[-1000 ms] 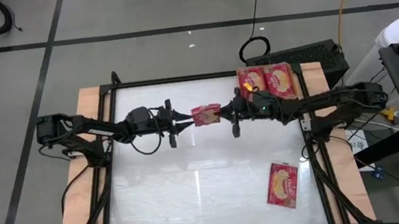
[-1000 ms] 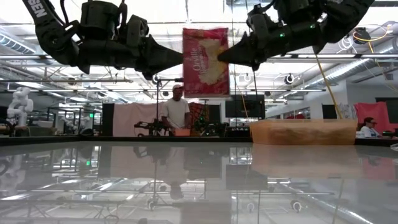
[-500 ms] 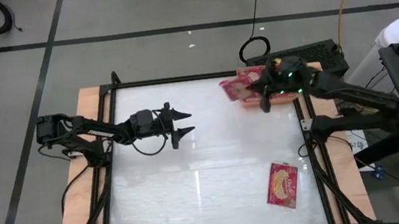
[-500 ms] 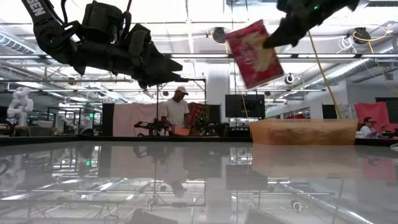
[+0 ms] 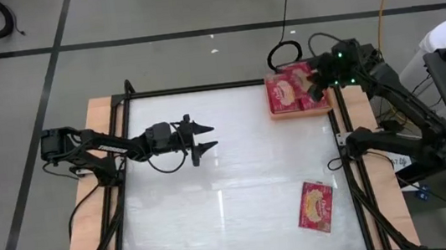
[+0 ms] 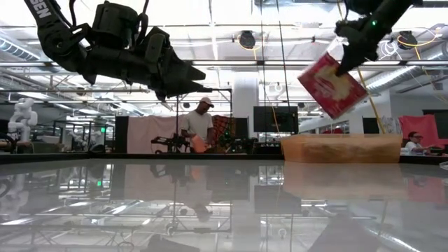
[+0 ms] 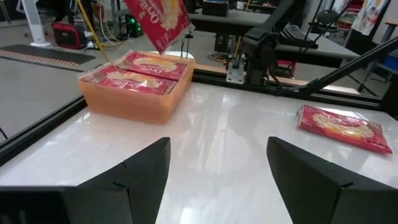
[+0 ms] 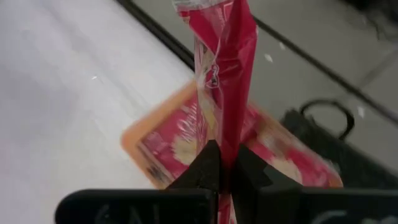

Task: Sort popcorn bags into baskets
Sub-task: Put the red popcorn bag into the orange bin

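A: What is the right pincer [image 6: 348,43] doing?

B: It pinches one popcorn bag [image 6: 333,85] by an edge, a flat, glossy red packet with a yellow popcorn picture. The bag hangs tilted above the orange tray [image 6: 340,149], its long axis slanting down to the right.

A: And the tray?

B: Shallow, square, low-walled, at the far right corner of the counter [image 5: 215,202]. Two more bags [image 7: 138,72] lie flat in it, side by side, picture face up.

A: Any others?

B: One loose bag [image 5: 317,207] lies flat near the front right of the counter, well apart from the tray, long axis running roughly front to back.

A: The left pincer?

B: The left pincer [image 5: 205,138] hovers over the counter's left middle, its dark fingers spread, holding nothing.

A: The surface?

B: White, smooth, mirror-like, framed by black rails on a wooden board. Beyond it is a workshop hall, with a person [image 6: 198,124] standing far back.
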